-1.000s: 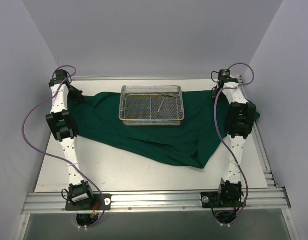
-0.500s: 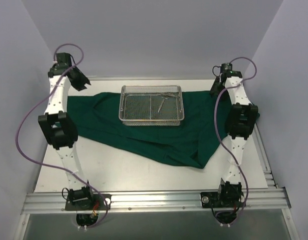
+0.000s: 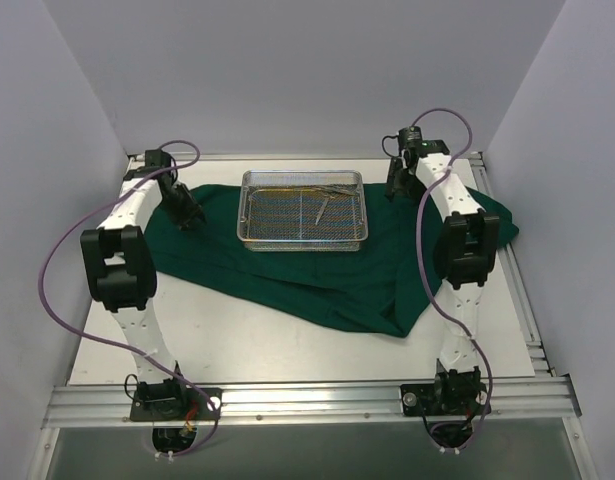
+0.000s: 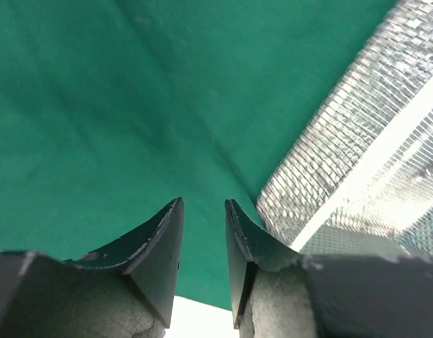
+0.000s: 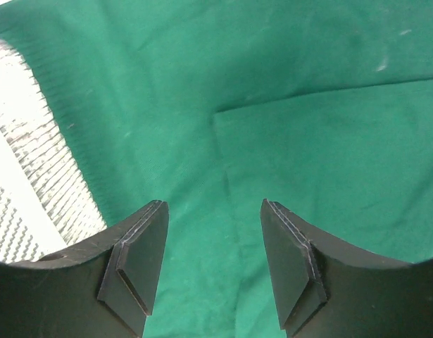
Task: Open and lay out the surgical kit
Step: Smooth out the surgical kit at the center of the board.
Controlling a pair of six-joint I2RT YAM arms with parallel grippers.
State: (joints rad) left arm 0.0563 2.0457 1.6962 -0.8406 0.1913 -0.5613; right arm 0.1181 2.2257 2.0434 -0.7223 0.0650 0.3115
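Pale lilac walls (image 3: pixel 307 80), white table (image 3: pixel 267 340)

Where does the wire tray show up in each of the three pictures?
Top view: wire tray at the middle back, on the green cloth.
Left wrist: wire tray at the right edge.
Right wrist: wire tray at the left edge.
Shared landmark: the green cloth beneath it.

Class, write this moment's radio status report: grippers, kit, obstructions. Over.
Open and empty: left gripper, right gripper, both above cloth. On cloth: tray, instruments inside. Nothing in the way.
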